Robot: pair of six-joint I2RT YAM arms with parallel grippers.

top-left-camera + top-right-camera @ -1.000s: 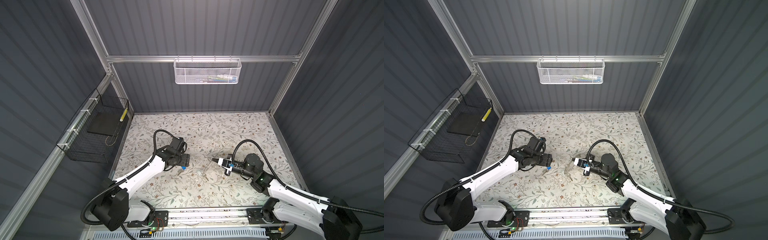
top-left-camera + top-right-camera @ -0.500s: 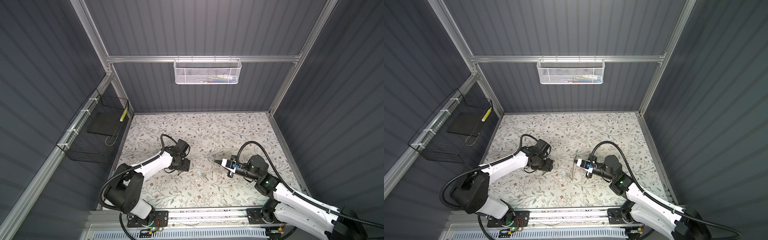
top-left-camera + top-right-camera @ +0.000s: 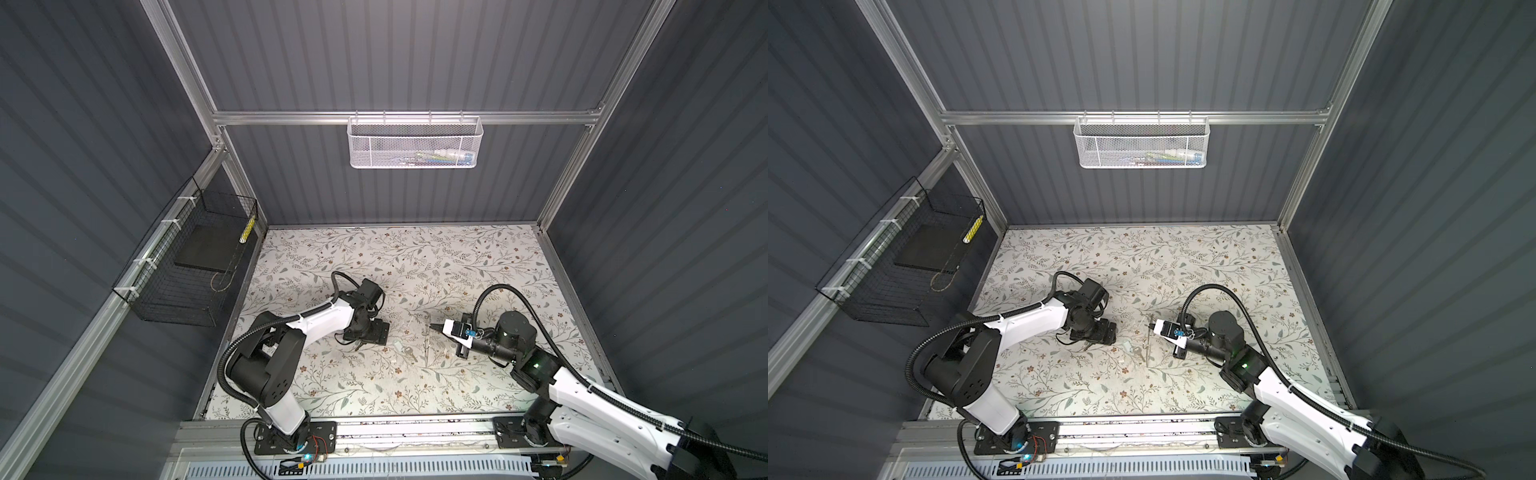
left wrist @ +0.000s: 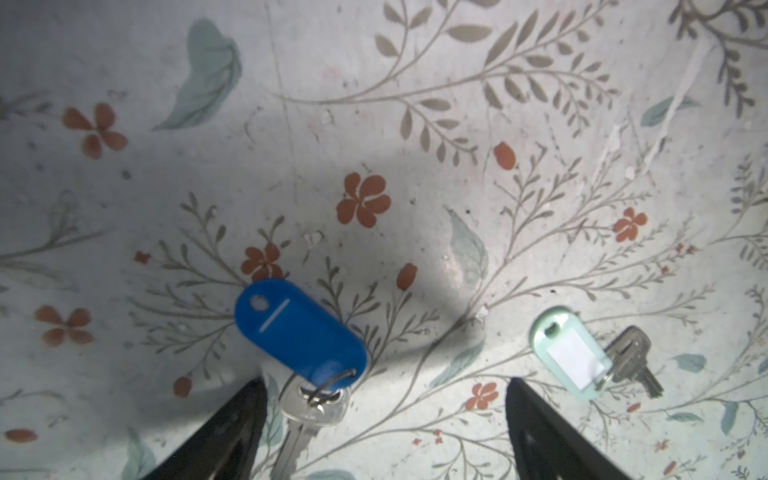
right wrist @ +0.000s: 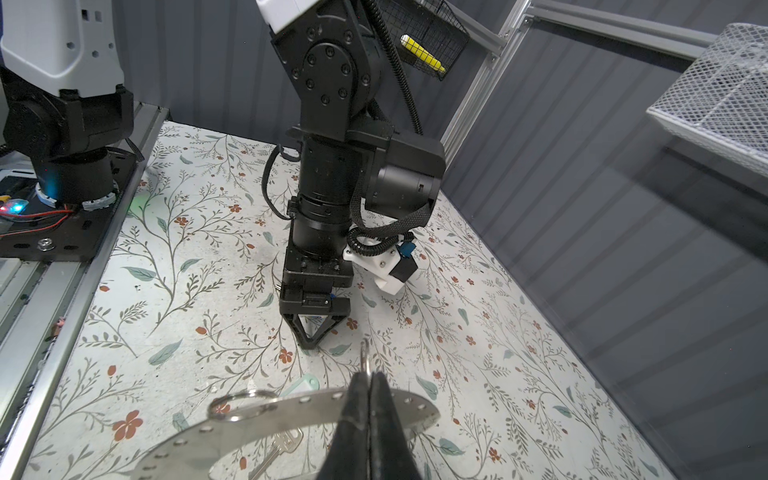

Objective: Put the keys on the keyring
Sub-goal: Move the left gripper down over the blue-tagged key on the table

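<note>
Keyring (image 5: 291,411) stays pinched in right hand (image 5: 369,376); left hand (image 4: 385,380) opens wider over blue-tagged key (image 4: 313,405).

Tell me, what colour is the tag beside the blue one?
The tag is pale mint green, clearest in the left wrist view.

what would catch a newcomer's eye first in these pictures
Probably the bright blue-tagged key lying on the flowered table, with the left gripper open right over it. Next comes the big flat metal ring, pinched in the shut right gripper and held on edge in both top views. A pale green-tagged key lies on the table between the two grippers.
</note>
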